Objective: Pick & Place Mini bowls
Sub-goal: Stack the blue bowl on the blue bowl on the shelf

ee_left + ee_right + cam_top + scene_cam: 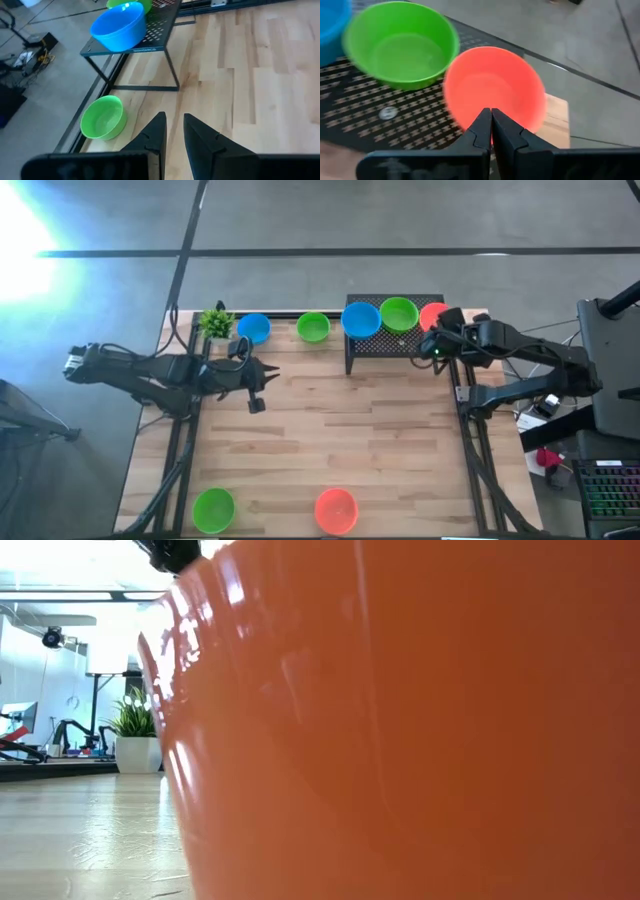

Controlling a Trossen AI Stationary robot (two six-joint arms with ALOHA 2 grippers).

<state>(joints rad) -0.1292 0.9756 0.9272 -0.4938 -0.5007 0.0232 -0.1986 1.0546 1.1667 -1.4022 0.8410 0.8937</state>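
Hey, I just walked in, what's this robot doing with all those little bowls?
It's sorting mini bowls. The right gripper is shut on nothing, above an orange-red bowl at the black rack, beside a green bowl and a blue bowl there. The left gripper hovers over the wooden table, holding nothing.

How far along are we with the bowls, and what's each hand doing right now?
Looks done: a blue bowl and a green bowl sit on the black rack. In hand: nothing; the right hand is shut above a red bowl at the rack's right end. Left: four bowls on the table. The left hand hovers slightly open, holding nothing.
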